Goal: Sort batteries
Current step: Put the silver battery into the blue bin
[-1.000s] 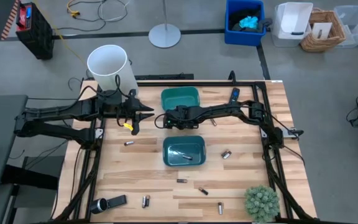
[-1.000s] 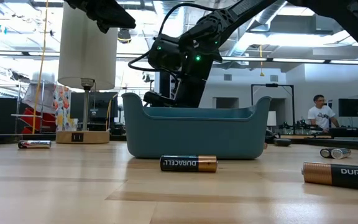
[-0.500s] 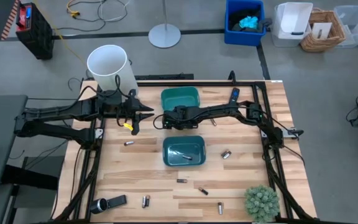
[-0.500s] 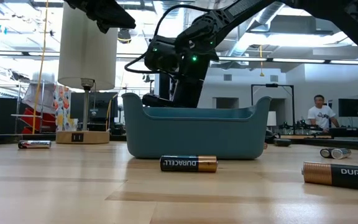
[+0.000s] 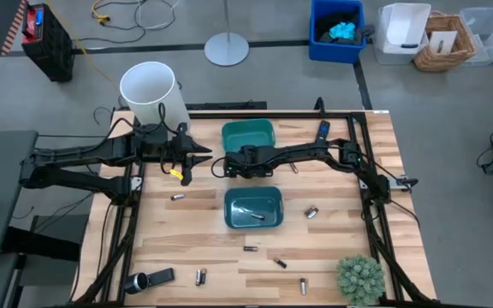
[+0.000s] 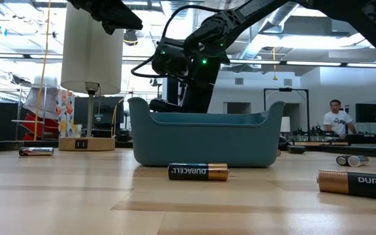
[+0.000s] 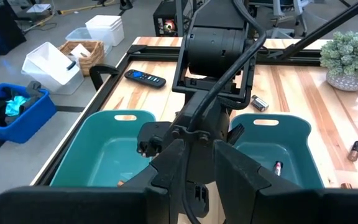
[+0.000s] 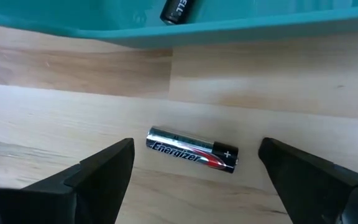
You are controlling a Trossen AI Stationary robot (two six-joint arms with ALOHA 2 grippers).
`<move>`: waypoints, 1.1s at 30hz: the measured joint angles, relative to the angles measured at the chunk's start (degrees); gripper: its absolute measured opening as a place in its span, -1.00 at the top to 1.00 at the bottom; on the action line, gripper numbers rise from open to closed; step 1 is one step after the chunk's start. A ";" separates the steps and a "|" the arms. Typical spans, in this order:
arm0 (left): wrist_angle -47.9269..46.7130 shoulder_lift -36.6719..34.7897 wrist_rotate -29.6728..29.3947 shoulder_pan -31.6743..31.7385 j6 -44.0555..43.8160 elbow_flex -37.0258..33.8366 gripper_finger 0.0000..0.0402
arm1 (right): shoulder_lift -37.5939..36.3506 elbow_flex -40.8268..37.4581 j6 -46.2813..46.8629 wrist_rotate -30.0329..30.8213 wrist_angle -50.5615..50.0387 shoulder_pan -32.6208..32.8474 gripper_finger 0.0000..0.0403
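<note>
My right gripper [image 5: 223,166] hangs open between the two teal bins, the far one [image 5: 248,134] and the near one [image 5: 253,208]. In the right wrist view its fingers [image 8: 104,171] stand on either side of a silver and black battery [image 8: 191,150] without touching it. This battery lies flat on the wood beside a bin's rim [image 8: 229,28]. My left gripper [image 5: 193,160] waits open and empty above the table's left part. Several more batteries lie loose on the table, among them one at the left [image 5: 178,197] and one at the right [image 5: 311,211]. The near bin holds one battery.
A black remote [image 5: 323,130] lies at the far right. A flashlight-like cylinder [image 5: 139,281] lies at the near left, a potted plant [image 5: 359,278] at the near right. A white cylinder [image 5: 148,90] stands beyond the far left corner. A person [image 6: 335,121] is in the room behind.
My right gripper has shifted a little toward the table's left edge, staying open above the wood between the bins. Nothing else has moved.
</note>
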 joint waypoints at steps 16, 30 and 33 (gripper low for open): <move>-0.11 0.00 0.01 0.01 -0.15 0.00 0.59 | 0.01 -0.02 -0.82 0.25 -2.39 -0.39 -0.91; -0.17 0.00 0.02 0.02 -0.19 0.00 0.59 | 0.05 0.80 0.50 0.79 -4.74 0.51 -0.91; -0.17 0.00 0.01 0.02 -0.19 0.00 0.59 | 0.12 1.20 1.50 0.79 -4.94 0.80 -0.91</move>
